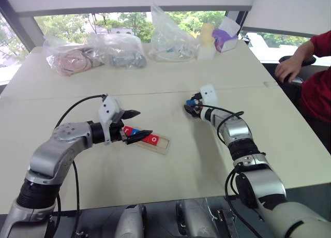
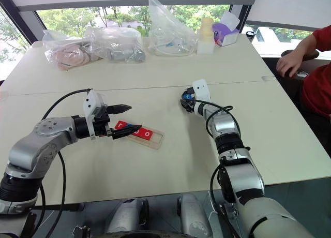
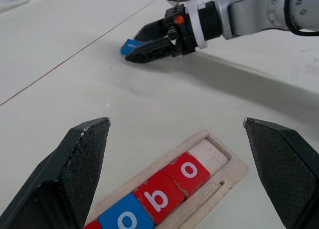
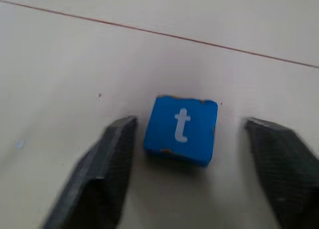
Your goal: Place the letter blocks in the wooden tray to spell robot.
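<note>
The wooden tray [image 1: 162,145] lies at the table's middle, a little to the left. In it sit several letter blocks in a row: a red corner, a blue o [image 3: 127,219], a red b [image 3: 159,196] and a red o [image 3: 188,170]. The slot at the tray's right end is bare wood. My left gripper [image 1: 145,123] hovers open over the tray's left part and hides only part of the row. Further right and back, a blue t block [image 4: 182,129] lies flat on the table. My right gripper [image 1: 189,107] is low around it, one finger on each side, with gaps showing.
Clear plastic bags [image 1: 93,54] with loose items line the table's far side, beside a pale bottle [image 1: 206,39] and a purple box [image 1: 225,39]. A person in a red sleeve rests a hand [image 1: 288,68] at the far right edge.
</note>
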Robot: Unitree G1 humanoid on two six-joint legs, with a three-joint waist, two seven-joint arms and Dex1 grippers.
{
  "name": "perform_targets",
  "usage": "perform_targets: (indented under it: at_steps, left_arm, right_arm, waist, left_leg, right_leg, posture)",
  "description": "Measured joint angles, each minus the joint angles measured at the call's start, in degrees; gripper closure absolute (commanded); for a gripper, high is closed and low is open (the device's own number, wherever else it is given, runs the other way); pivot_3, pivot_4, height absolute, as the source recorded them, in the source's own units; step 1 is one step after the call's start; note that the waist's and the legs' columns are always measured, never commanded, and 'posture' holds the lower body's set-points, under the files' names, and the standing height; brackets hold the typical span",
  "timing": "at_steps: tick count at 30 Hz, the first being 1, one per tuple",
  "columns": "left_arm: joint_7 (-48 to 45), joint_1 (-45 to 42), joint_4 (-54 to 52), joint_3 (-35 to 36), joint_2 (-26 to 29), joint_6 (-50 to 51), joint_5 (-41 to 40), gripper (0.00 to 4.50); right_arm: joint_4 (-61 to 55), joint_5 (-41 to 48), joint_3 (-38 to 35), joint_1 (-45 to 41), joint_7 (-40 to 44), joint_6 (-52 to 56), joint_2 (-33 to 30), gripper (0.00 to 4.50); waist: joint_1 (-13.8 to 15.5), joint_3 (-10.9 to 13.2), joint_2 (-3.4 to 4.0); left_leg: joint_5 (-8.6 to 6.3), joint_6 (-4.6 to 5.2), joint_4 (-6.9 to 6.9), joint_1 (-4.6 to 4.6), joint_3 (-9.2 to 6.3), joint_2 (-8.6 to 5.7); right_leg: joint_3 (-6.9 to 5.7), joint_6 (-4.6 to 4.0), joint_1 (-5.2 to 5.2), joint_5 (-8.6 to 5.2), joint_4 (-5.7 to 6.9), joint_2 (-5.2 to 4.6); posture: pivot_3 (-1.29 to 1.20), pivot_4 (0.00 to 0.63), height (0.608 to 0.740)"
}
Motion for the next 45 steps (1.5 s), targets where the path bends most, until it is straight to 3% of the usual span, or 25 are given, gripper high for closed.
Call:
perform_targets:
  at_steps: [2,6,9,13,17,22,27,33,34,36,38,40,45]
  left_arm:
    - [0.11,1.04,-0.36,0.13,0.45,0.0,0.38,0.0]
    - [0.2,1.83,-1.18,0.58,0.56,0.09,0.53,0.0]
    - [0.18,2.61,-2.38,0.82,0.67,0.11,0.49,0.0]
    - [-1.49,4.04,-3.54,1.59,2.68,0.36,-0.44,0.0]
    - [-6.1,4.24,-4.95,0.53,6.76,0.6,-0.82,0.0]
    - [-9.58,4.09,-6.43,-3.46,7.56,2.02,-1.19,0.0]
    - [-10.22,1.81,-5.38,-5.59,6.4,2.06,-0.92,0.0]
    - [-11.09,0.95,-4.09,-6.35,6.31,2.17,-0.84,0.0]
    - [-11.1,0.96,-4.11,-6.34,6.33,2.3,-0.84,0.0]
    - [-11.17,1.27,-4.22,-6.22,6.69,2.85,-0.9,0.0]
    - [-11.29,1.71,-4.28,-6.0,7.36,3.31,-1.21,0.0]
    - [-12.11,2.03,-4.41,-4.69,8.76,4.28,-2.36,0.0]
    - [-15.15,1.49,-5.35,-2.96,12.23,5.2,-4.33,0.0]
  right_arm:
    - [1.42,-0.52,0.04,-0.51,0.05,-1.65,0.47,3.32]
    - [1.4,-0.69,0.0,-0.25,-0.1,-2.29,0.49,3.32]
    - [-8.49,-1.05,0.31,5.58,-0.18,0.3,-0.4,3.32]
    - [-32.93,-0.62,0.79,17.66,0.34,11.81,-4.0,3.32]
    - [-61.94,2.84,-2.16,30.65,-3.15,32.37,-3.05,3.32]
    - [-79.86,5.69,-4.32,39.45,-8.38,51.98,5.15,3.32]
    - [-82.35,5.71,-3.96,41.14,-12.12,56.47,9.65,3.32]
    - [-81.93,6.1,-2.0,40.64,-13.25,55.47,10.19,0.19]
    - [-81.93,6.24,-1.65,40.45,-13.08,55.49,9.71,0.01]
    - [-81.75,6.33,-2.16,40.08,-12.65,55.36,8.74,0.01]
    - [-81.44,6.1,-1.22,39.55,-10.06,52.95,2.84,0.01]
    - [-78.91,5.93,0.65,37.42,-2.28,44.53,-11.3,0.01]
    - [-71.49,16.02,-4.0,35.0,25.38,26.19,-25.72,0.01]
  waist:
    - [-0.05,0.0,0.0]
    - [0.07,0.0,0.0]
    - [0.39,0.01,0.03]
    - [0.63,0.02,0.04]
    - [0.59,0.01,0.04]
    - [0.19,0.01,0.05]
    - [0.38,0.0,0.04]
    - [0.28,0.0,0.04]
    - [0.29,0.0,0.04]
    - [0.39,0.0,0.04]
    - [0.41,0.03,0.06]
    - [0.34,0.1,0.06]
    - [0.38,0.09,0.0]
  left_leg:
    - [0.0,0.0,-0.01,0.0,-0.02,0.01]
    - [0.0,0.0,0.0,0.0,-0.13,0.02]
    - [0.0,0.0,-0.05,-0.05,-0.26,0.01]
    - [-0.01,0.0,-0.09,-0.14,-0.39,0.01]
    - [-0.01,-0.01,-0.12,-0.09,-0.43,0.03]
    - [0.01,-0.03,-0.07,-0.02,-0.38,0.06]
    - [0.02,-0.05,-0.03,-0.04,-0.38,0.02]
    - [0.02,-0.04,-0.08,-0.08,-0.38,0.0]
    - [0.02,-0.04,-0.07,-0.07,-0.38,0.0]
    - [0.02,-0.04,-0.05,-0.08,-0.39,0.01]
    - [0.02,-0.04,-0.03,-0.1,-0.37,-0.01]
    - [0.02,-0.04,-0.01,-0.11,-0.24,-0.07]
    - [-0.03,0.04,-0.15,-0.07,-0.26,-0.06]
  right_leg:
    - [0.0,0.0,0.0,0.0,0.0,-0.01]
    - [0.0,0.0,0.0,0.0,0.0,-0.02]
    - [-0.02,0.01,-0.02,0.0,-0.01,-0.06]
    - [-0.03,0.07,-0.06,-0.03,-0.01,-0.12]
    - [-0.07,0.0,-0.04,-0.08,-0.01,-0.04]
    - [-0.02,-0.24,-0.04,-0.16,-0.01,-0.03]
    - [-0.03,-0.25,0.0,-0.16,-0.09,-0.08]
    - [-0.03,-0.2,-0.01,-0.18,-0.15,-0.06]
    - [-0.03,-0.19,-0.01,-0.18,-0.15,-0.06]
    - [-0.03,-0.2,0.0,-0.18,-0.15,-0.08]
    - [-0.03,-0.19,0.0,-0.19,-0.18,-0.14]
    - [0.04,-0.17,0.0,-0.2,-0.28,-0.24]
    - [-0.06,-0.05,0.07,-0.27,-0.31,0.01]
  posture:
    - [0.0,0.15,0.735]
    - [0.0,0.15,0.735]
    - [0.0,0.15,0.735]
    - [0.0,0.15,0.735]
    - [0.0,0.15,0.735]
    - [0.0,0.15,0.735]
    - [0.0,0.15,0.735]
    - [0.0,0.15,0.735]
    - [0.0,0.15,0.735]
    - [0.0,0.15,0.735]
    - [0.0,0.15,0.735]
    - [0.0,0.15,0.735]
    - [0.0,0.15,0.735]
